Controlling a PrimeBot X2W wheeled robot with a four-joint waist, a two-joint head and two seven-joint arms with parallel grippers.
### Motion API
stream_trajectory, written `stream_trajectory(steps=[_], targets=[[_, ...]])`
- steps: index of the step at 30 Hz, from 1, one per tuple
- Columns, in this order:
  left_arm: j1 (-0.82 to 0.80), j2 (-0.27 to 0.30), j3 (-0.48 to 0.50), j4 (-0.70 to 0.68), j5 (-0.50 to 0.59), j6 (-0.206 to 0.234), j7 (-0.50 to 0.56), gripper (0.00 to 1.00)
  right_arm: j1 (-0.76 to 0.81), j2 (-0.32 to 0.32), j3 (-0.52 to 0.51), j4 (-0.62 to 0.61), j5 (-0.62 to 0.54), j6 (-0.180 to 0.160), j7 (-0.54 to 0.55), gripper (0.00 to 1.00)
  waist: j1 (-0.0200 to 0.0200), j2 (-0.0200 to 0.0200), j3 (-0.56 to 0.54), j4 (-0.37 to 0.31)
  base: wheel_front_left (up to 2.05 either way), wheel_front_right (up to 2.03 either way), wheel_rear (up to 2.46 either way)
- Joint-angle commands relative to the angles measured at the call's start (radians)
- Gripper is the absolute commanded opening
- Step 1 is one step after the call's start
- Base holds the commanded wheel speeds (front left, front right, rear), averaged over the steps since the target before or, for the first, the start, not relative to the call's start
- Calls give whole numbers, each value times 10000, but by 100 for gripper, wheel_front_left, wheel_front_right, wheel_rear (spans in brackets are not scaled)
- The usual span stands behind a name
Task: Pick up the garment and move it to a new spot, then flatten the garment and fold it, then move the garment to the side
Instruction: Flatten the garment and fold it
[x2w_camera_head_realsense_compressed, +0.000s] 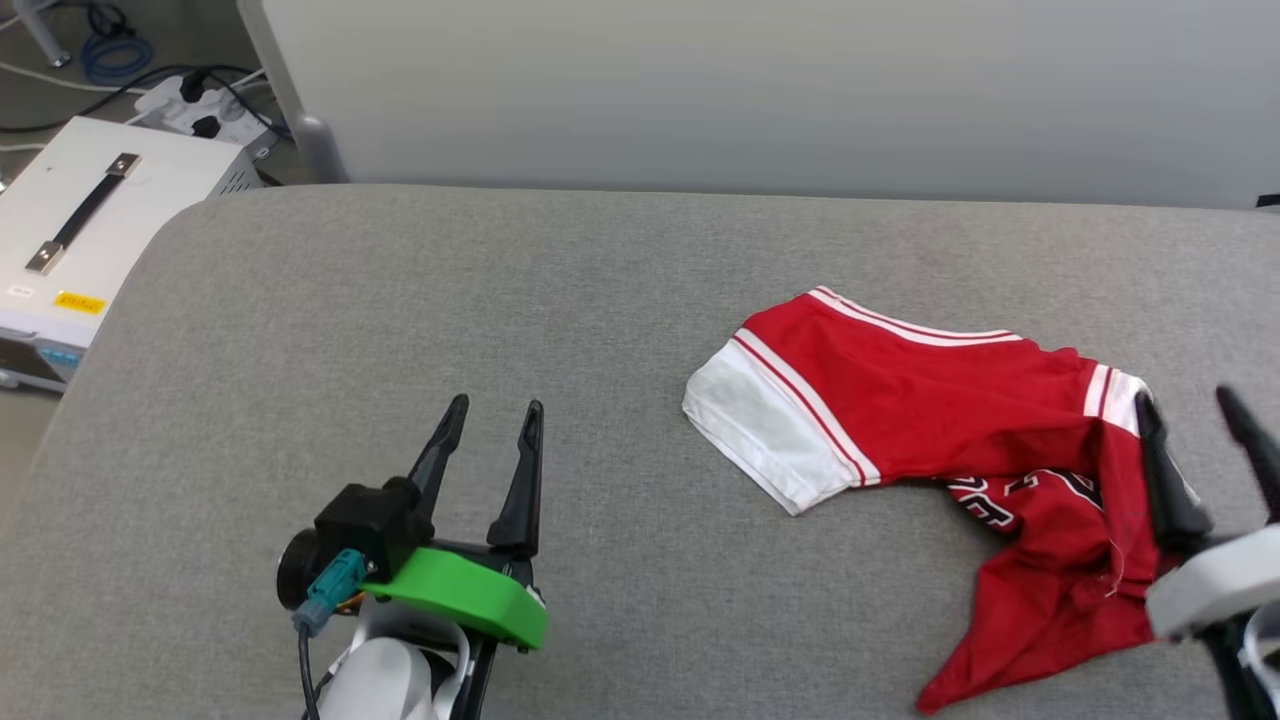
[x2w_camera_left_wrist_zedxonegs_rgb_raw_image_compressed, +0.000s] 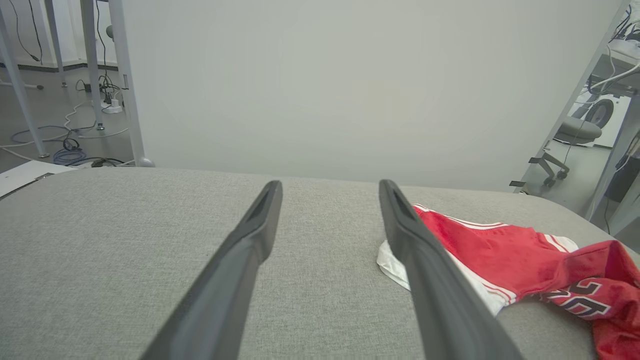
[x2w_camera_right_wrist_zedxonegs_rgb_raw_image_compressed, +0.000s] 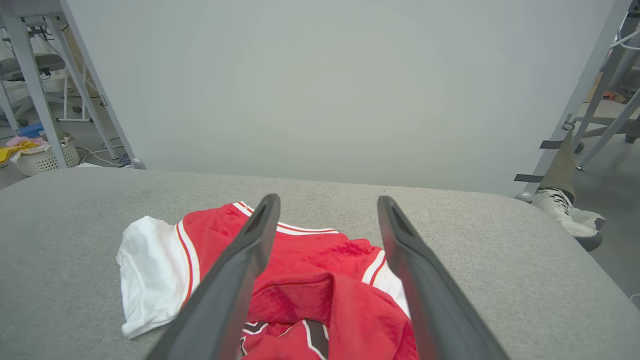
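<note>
The garment (x2w_camera_head_realsense_compressed: 900, 400) lies crumpled on the grey table (x2w_camera_head_realsense_compressed: 400, 300), at 3 to 4 o'clock in the head view. One white sleeve is spread flat at its 9 o'clock end, and black lettering shows in a fold toward 5 o'clock. The right gripper (x2w_camera_head_realsense_compressed: 1187, 397) is at the garment's 3 o'clock edge, fingers wide apart and holding nothing; whether they touch the cloth I cannot tell. The left gripper (x2w_camera_head_realsense_compressed: 497, 403) is at 7 o'clock over bare table, well apart from the garment, also spread wide and empty. A white box (x2w_camera_head_realsense_compressed: 90, 220) with a black handle sits off the table at 10 o'clock.
</note>
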Motion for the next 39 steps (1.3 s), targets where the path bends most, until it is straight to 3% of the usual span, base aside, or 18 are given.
stream_trajectory(steps=[1, 5, 10, 20, 25, 31, 32, 33, 39], targets=[[209, -25, -46, -10, -43, -47, -55, 100, 377, 347, -109, -189, -176, -7, -55, 100, 0, 0, -64, -119, 0, 0, 0], [331, -34, -69, 1, -47, -59, -55, 100, 1089, 1074, -250, -581, -468, -7, 167, 100, 0, 0, 10, -174, 0, 0, 0], [259, -34, -127, 92, 42, -70, -55, 100, 1395, 1089, -266, -832, -771, -7, 1202, 100, 0, 0, 204, -153, 0, 0, 0], [-7, -43, -181, 164, 114, -86, -55, 100, 1381, 1264, -1193, -777, -877, -7, 5638, 100, 0, 0, 751, 151, 0, 0, 0], [-154, -47, -209, 238, 142, -90, -55, 100, 1041, 1243, -1432, -214, -874, -7, 6258, 100, 0, 0, 971, 380, 0, 0, 0], [-241, -29, -123, 308, 163, -94, -55, 100, 766, 1240, -1221, 557, -599, -7, 6111, 99, 0, 0, 1043, 530, 0, 0, 0], [-245, -29, -114, 318, 165, -94, -55, 100, 729, 1210, -1149, 663, -578, -7, 6030, 40, 0, 0, 1040, 543, 0, 0, 0], [-246, -29, -110, 330, 168, -95, -55, 100, 713, 1147, -1058, 726, -587, -7, 5935, 0, 0, 0, 1030, 549, 0, 0, 0], [-181, -32, -52, 447, 170, -97, -55, 100, 781, 852, -497, 621, -310, -7, 5419, 0, 0, 0, 812, 445, 0, 0, 0]])
